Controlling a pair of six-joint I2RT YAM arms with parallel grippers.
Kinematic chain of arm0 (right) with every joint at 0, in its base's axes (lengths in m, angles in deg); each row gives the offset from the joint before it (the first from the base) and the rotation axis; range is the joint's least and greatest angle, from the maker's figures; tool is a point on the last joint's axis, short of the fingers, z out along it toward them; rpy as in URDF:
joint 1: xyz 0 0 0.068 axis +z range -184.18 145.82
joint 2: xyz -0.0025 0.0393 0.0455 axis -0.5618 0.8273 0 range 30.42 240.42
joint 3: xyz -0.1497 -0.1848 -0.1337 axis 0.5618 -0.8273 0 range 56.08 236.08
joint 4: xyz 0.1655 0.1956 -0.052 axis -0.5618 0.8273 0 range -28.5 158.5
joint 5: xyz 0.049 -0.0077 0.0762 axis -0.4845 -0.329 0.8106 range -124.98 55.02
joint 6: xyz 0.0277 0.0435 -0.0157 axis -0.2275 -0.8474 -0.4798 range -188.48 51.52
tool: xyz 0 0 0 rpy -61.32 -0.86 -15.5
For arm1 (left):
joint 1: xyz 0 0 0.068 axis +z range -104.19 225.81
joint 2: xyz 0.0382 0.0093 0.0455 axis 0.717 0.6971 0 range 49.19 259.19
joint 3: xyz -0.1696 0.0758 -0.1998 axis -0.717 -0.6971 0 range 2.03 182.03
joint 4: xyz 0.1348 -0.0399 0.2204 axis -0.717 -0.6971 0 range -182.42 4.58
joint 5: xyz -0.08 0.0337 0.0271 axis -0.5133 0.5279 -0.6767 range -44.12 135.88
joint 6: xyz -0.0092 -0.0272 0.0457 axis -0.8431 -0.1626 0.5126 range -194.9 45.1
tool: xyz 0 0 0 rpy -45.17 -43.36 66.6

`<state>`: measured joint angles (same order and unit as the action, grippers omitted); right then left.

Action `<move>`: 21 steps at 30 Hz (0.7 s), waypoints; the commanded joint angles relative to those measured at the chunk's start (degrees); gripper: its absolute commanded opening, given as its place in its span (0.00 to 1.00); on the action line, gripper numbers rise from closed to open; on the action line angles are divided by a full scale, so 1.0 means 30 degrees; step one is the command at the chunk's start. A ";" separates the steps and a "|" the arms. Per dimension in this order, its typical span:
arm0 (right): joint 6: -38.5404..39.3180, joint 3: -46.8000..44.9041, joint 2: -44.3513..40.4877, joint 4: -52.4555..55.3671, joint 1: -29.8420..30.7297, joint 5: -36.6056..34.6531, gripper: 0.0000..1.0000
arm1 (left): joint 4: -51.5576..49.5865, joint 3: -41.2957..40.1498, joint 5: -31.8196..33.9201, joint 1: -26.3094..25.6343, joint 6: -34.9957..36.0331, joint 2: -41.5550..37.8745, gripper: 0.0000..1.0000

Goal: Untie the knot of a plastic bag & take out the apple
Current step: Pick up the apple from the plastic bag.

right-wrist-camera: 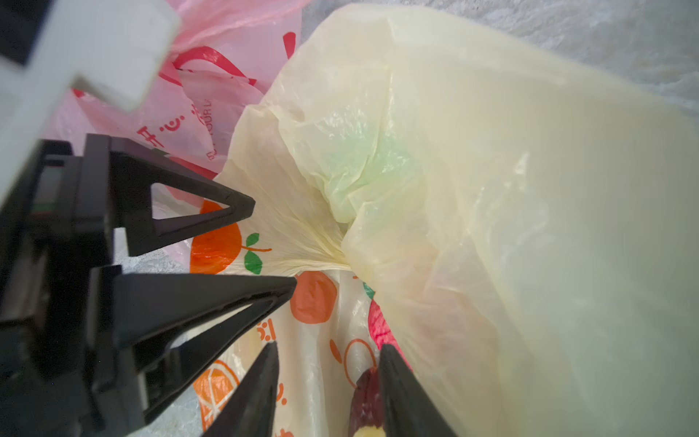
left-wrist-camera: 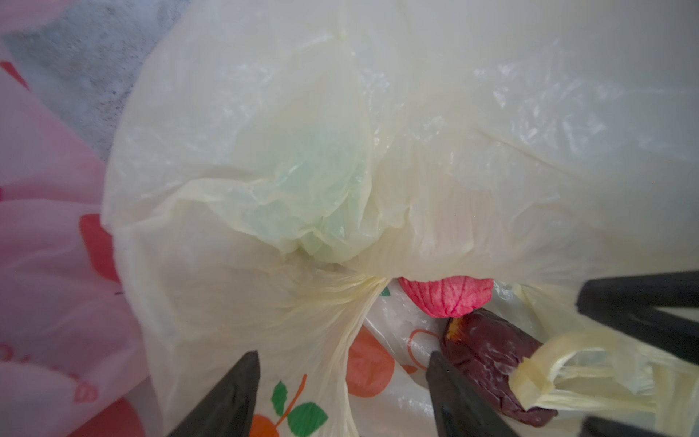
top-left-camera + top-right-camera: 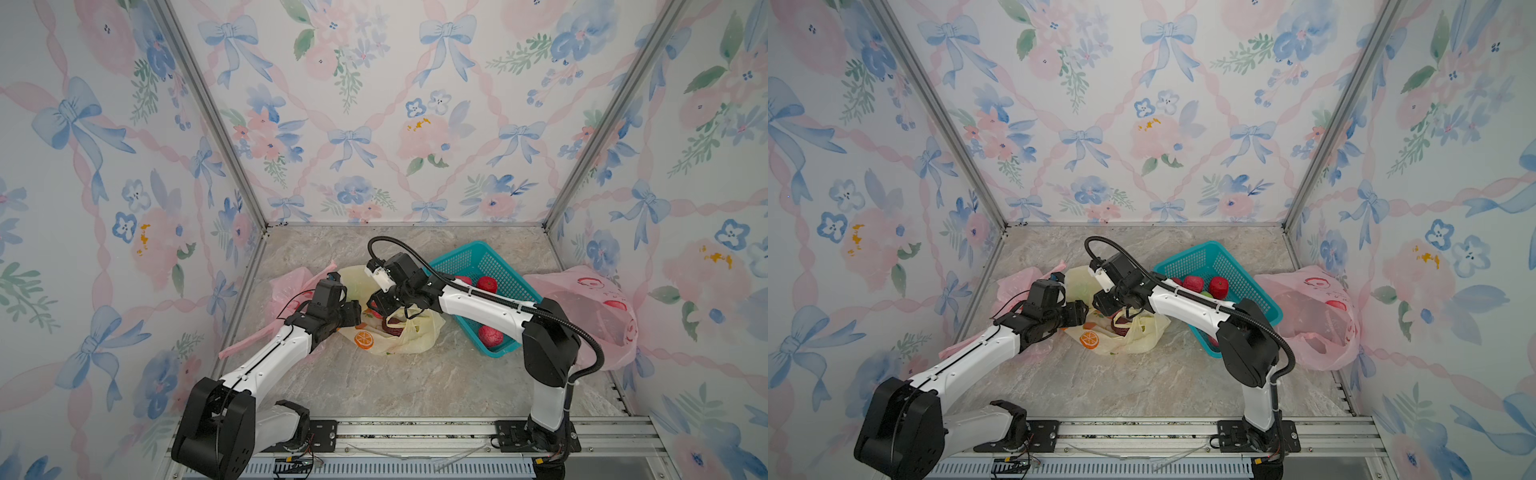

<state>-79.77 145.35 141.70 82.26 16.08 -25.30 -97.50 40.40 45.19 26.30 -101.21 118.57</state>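
Straddling gathered plastic of the cream bag [image 2: 264, 113], my left claw [image 2: 342, 353] stands wide open and holds nothing. My right claw [image 1: 328, 345] is part-closed about a dark purple item [image 1: 363, 397] and a handle loop [image 2: 548, 359], and I cannot tell whether it grips; the red apple [image 2: 450, 299] lies inside the bag mouth, mostly hidden by plastic. Print: oranges on the cream bag, red lettering on the pink bag [image 1: 227, 94] legible only as "YOUR"; setting: marbled tabletop [image 3: 415, 382], teal basket [image 3: 465, 259] of red fruit, bow-patterned wallpaper [image 3: 374, 124].
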 commanded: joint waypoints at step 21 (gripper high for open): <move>-0.1089 -0.0708 0.0714 0.0541 0.0589 -0.4213 0.73 | 0.0834 0.1935 -0.0129 -0.0118 -0.0401 0.0430 0.77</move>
<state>-82.39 143.38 142.95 84.64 17.04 -31.16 -95.14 45.56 44.97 26.28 -102.13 120.63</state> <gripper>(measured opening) 0.724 0.766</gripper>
